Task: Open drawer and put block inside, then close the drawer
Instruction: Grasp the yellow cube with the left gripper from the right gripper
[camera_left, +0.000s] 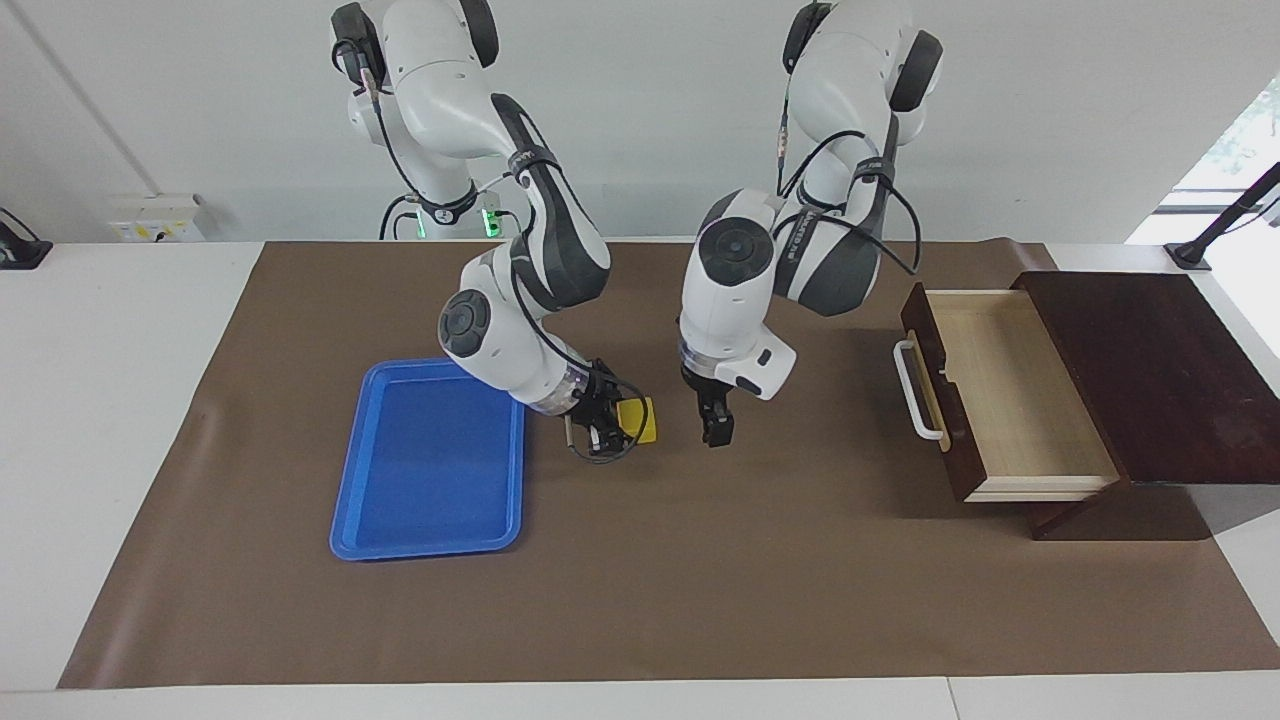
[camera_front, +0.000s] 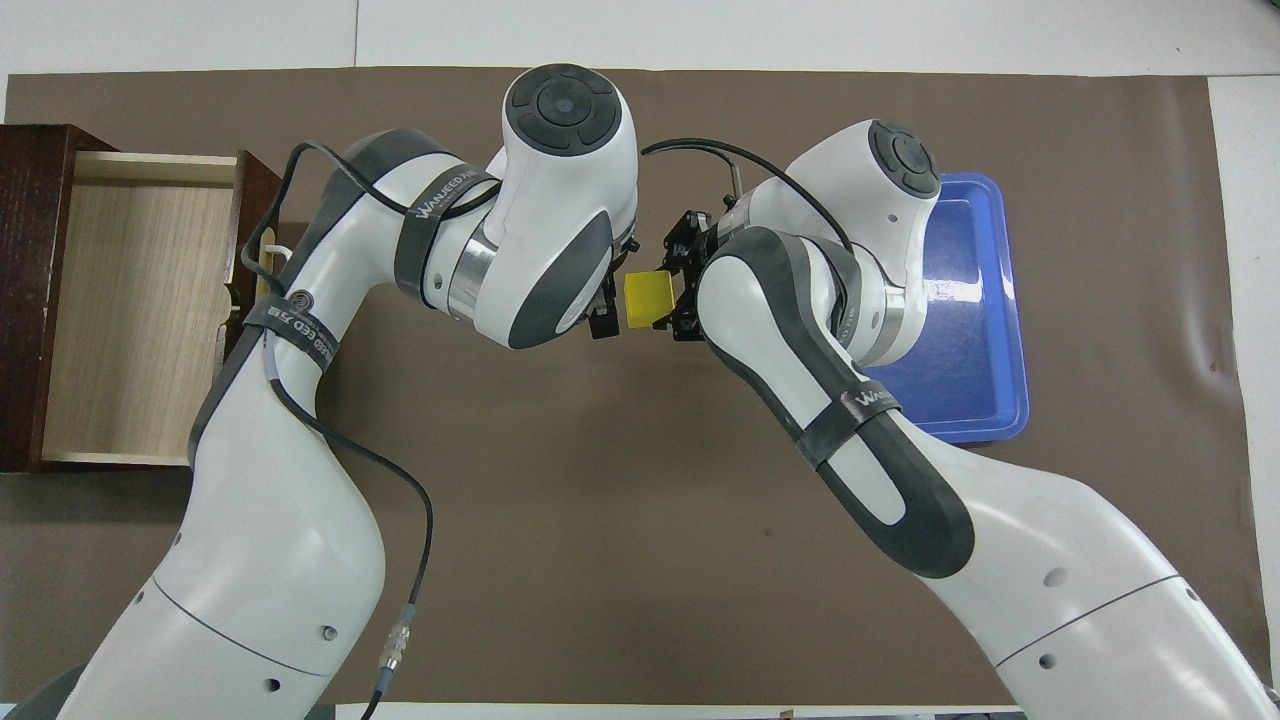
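Facing view: your right gripper (camera_left: 612, 432) is holding the block (camera_left: 639, 420) in closed jaws above the desk (camera_left: 700, 560). Your left gripper (camera_left: 716, 430) is hanging beside it, jaws open; the drawer (camera_left: 1010, 400) is standing open.

Overhead view: the block (camera_front: 648, 299) is sitting between both grippers, the blue tray (camera_front: 975, 340) lying under the right arm.

Left hand (camera_front: 603, 322) mostly hidden under own arm overhead; fingers open.
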